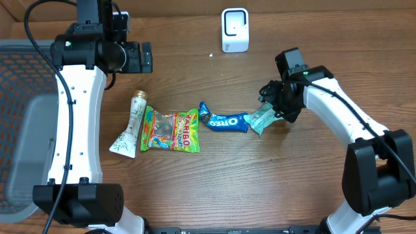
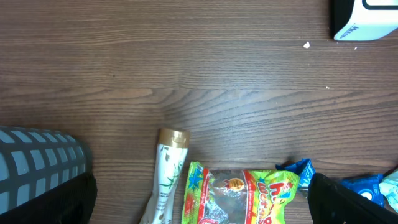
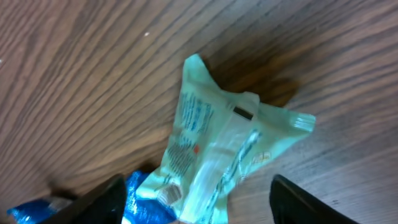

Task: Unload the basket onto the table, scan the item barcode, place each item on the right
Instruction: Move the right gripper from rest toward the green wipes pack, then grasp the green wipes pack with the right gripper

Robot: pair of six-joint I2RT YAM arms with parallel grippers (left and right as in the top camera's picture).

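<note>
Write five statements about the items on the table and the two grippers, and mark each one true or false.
1. The Oreo pack lies between the Haribo bag and the mint-green packet. True.
2. The left gripper holds the tube. False: it is open, apart from the tube, and holds nothing.
3. The white scanner stands apart from the row of items. True.
4. The tube lies between the Haribo bag and the Oreo pack. False: it lies on the Haribo bag's other side, at the end of the row.
5. The right gripper is at the mint-green packet with its jaws apart. True.
</note>
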